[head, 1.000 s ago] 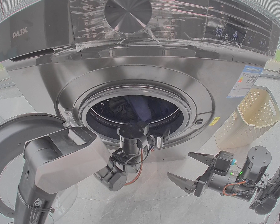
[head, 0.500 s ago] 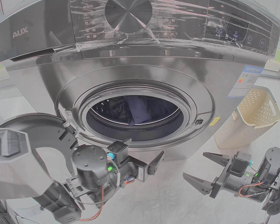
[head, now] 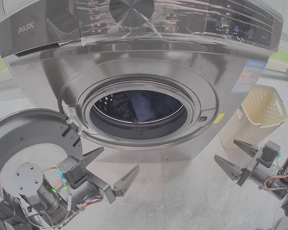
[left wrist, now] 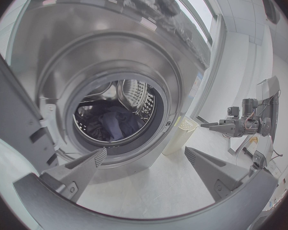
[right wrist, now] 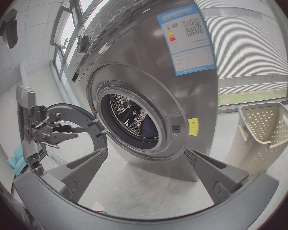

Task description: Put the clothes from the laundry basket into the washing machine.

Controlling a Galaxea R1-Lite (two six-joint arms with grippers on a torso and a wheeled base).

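Observation:
Dark blue and black clothes (head: 140, 107) lie inside the drum of the grey washing machine (head: 137, 64), whose round door (head: 32, 134) hangs open to the left. My left gripper (head: 118, 158) is open and holds nothing, well above the floor in front of the door and left of the drum mouth. My right gripper (head: 225, 149) is also open and holds nothing, at the right beside the cream laundry basket (head: 262, 118). The clothes (left wrist: 113, 126) lie beyond my left gripper (left wrist: 144, 151). The basket (right wrist: 265, 131) has a bare inner wall and stands beside my right gripper (right wrist: 144, 152).
The basket stands on the pale tiled floor (head: 169, 189) against the machine's right front corner. The open door takes up the space at the lower left. Windows run behind and to the right of the machine.
My left gripper has drawn back from the drum mouth, up and to the left, in front of the door. My right gripper has moved right, toward the basket. The head view has shifted slightly.

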